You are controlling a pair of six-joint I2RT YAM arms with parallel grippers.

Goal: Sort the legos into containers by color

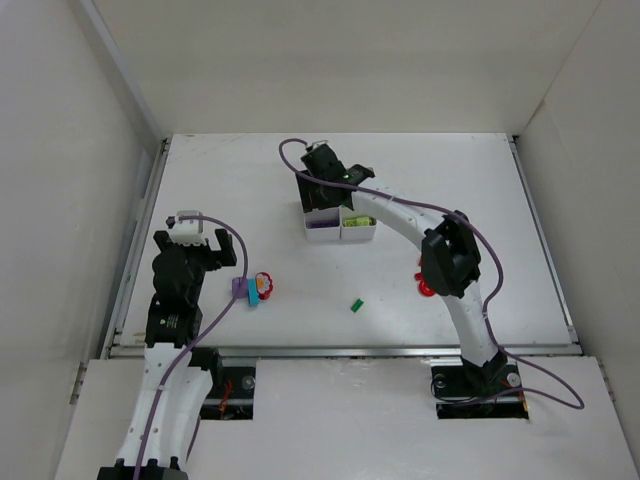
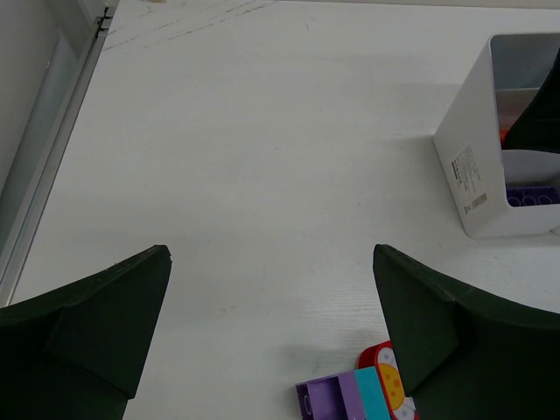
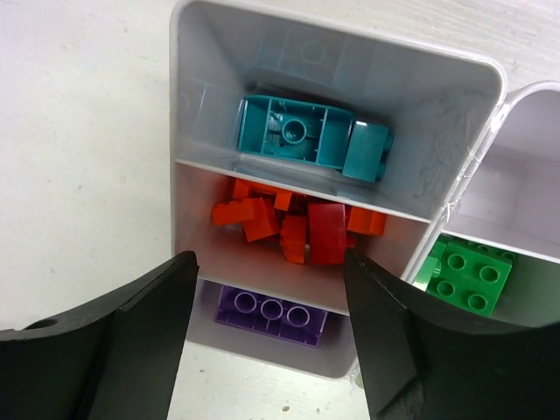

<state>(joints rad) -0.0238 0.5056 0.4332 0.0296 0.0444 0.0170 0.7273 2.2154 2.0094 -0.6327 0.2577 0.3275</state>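
The white containers tray [image 1: 340,228] stands mid-table. My right gripper [image 1: 325,165] hovers over it, open [image 3: 269,258], nothing between its fingers. Below it lie a teal brick [image 3: 302,136], orange pieces [image 3: 261,216] with a dark red one [image 3: 326,232], a purple brick [image 3: 271,308] and a green brick [image 3: 464,276], each colour in its own compartment. My left gripper [image 1: 195,245] is open [image 2: 269,254] over bare table. Loose legos lie near its right finger: a purple brick [image 2: 332,398], a teal one [image 2: 372,394] and a red round piece [image 2: 385,363].
A small green brick [image 1: 356,305] lies alone near the table's front edge. A red piece [image 1: 427,288] shows beside the right arm's elbow. White walls enclose the table on three sides. The tray's side [image 2: 477,166] is at the right of the left wrist view.
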